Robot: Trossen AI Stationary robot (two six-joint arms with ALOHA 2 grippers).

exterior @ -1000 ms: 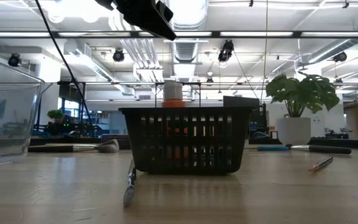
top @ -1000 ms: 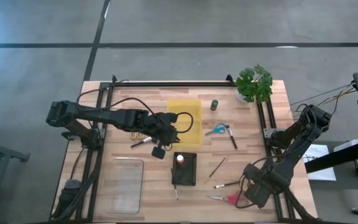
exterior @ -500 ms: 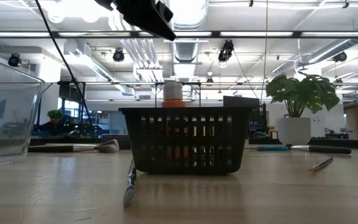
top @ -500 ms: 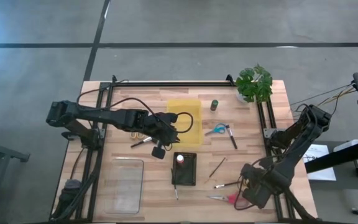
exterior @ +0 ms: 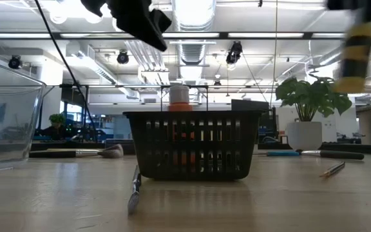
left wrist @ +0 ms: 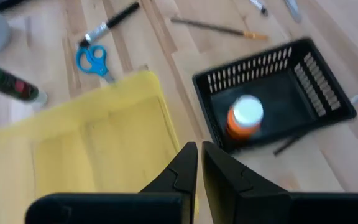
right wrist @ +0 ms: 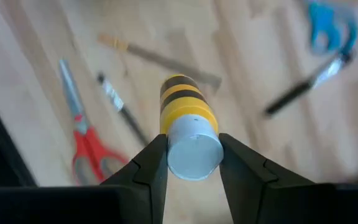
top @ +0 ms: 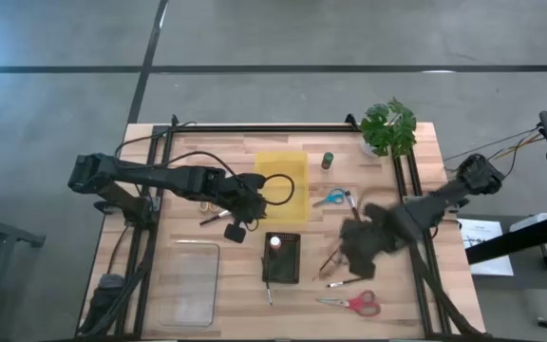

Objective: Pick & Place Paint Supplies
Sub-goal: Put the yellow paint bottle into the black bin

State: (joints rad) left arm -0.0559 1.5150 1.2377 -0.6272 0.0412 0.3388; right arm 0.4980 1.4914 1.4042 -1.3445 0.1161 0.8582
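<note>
Since the earlier frame the right gripper (top: 357, 242) had swung up from the table's near right corner to above the loose brushes, uncovering the red scissors (top: 352, 303), its fingers clamped on a yellow bottle (right wrist: 187, 124). By my reading, the basket (top: 281, 256), already holding an orange bottle (top: 274, 243), lay just to that gripper's left, nearer to the left gripper (top: 242, 231). That one hung with fingers pressed together, holding nothing, beside the yellow bin (top: 283, 182).
</note>
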